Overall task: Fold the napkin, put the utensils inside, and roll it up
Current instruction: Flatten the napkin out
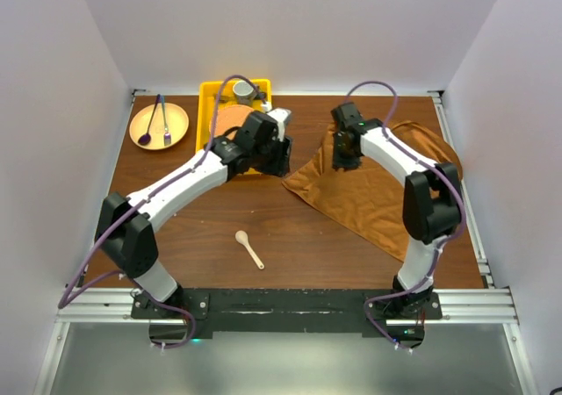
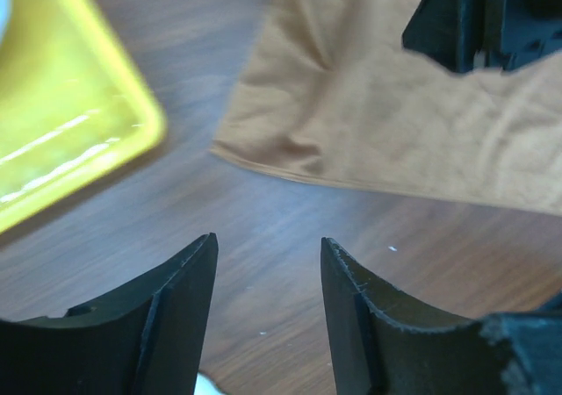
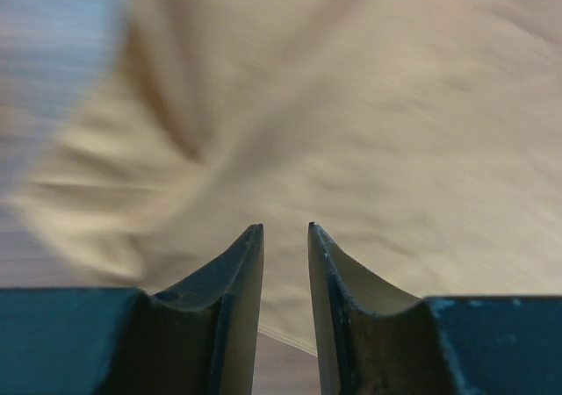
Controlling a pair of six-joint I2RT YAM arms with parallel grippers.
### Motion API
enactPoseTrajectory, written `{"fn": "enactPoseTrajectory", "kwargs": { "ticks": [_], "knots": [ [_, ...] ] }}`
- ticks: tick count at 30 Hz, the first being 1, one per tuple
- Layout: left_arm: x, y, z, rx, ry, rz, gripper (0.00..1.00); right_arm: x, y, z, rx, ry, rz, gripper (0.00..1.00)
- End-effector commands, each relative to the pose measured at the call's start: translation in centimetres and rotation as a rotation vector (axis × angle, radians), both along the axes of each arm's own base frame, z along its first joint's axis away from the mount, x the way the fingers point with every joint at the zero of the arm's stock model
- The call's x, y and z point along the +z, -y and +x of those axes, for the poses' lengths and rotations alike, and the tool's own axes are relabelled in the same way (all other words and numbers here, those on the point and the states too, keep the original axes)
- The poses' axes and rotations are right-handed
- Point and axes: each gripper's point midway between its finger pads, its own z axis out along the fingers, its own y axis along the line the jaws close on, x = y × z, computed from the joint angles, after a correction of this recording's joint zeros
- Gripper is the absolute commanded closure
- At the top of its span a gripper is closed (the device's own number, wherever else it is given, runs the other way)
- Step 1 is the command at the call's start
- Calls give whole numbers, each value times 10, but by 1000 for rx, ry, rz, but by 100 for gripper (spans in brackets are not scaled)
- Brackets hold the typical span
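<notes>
The rust-brown napkin (image 1: 378, 189) lies spread and rumpled on the right half of the table. My left gripper (image 1: 283, 156) hovers open and empty just left of the napkin's left corner. In the left wrist view, this gripper (image 2: 268, 244) is over bare wood, with the napkin's edge (image 2: 378, 123) ahead. My right gripper (image 1: 348, 155) is low over the napkin's upper left part. In the right wrist view, this gripper (image 3: 285, 228) has its jaws a narrow gap apart with nothing between them, above the cloth (image 3: 369, 123). The cream spoon (image 1: 249, 248) lies alone on the wood near the front.
A yellow tray (image 1: 211, 96) at the back holds a round orange mat (image 1: 230, 118) and a cup (image 1: 242, 89); its corner shows in the left wrist view (image 2: 79, 123). A tan plate (image 1: 177, 125) at the back left carries a purple spoon and a dark fork.
</notes>
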Motion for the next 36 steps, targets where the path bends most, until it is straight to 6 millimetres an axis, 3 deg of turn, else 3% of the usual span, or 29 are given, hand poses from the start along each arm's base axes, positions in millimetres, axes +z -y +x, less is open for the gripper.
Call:
{"fn": "enactPoseTrajectory", "kwargs": {
  "ticks": [1, 3, 7, 10, 14, 17, 19, 20, 22, 23, 25, 26, 28, 29, 31, 32, 35, 36],
  "knots": [
    [30, -51, 27, 200, 55, -14, 42, -4, -69, 14, 43, 6, 136, 72],
    [34, -61, 31, 222, 57, -5, 41, -15, -90, 18, 77, -8, 144, 74],
    [46, -73, 31, 234, 105, 14, 41, -30, -110, 24, 128, -42, 132, 81],
    [44, -79, 28, 241, 106, 20, 41, -39, -120, 23, 161, -53, 119, 83],
    [44, -83, 29, 246, 116, 24, 41, -59, -129, 6, 179, -105, 126, 84],
    [45, -83, 29, 245, 113, 20, 42, -70, -135, -20, 219, -152, 117, 85],
    [43, -81, 30, 245, 108, 16, 42, -75, -138, -45, 252, -191, 113, 85],
    [43, -80, 30, 239, 105, 12, 41, -84, -143, -70, 290, -234, 107, 85],
    [39, -79, 31, 237, 98, 15, 42, -84, -152, -100, 352, -271, 118, 85],
    [37, -77, 31, 232, 90, 12, 42, -81, -156, -130, 409, -305, 125, 85],
    [33, -74, 31, 225, 79, 7, 42, -75, -157, -157, 464, -325, 128, 84],
    [32, -73, 31, 218, 73, 3, 42, -62, -151, -170, 477, -318, 141, 84],
    [27, -70, 32, 211, 59, 3, 42, -43, -140, -164, 437, -265, 127, 80],
    [25, -67, 32, 202, 51, -4, 42, -20, -134, -149, 405, -211, 140, 69],
    [21, -63, 32, 196, 31, -17, 42, 3, -125, -124, 326, -150, 152, 57],
    [17, -59, 31, 185, 15, -24, 42, 20, -118, -100, 258, -102, 188, 45],
    [15, -51, 31, 162, -6, -44, 42, 36, -98, -53, 80, -43, 251, 39],
    [15, -51, 30, 160, -12, -43, 42, 27, -94, -44, 32, -60, 253, 40]
  ]
}}
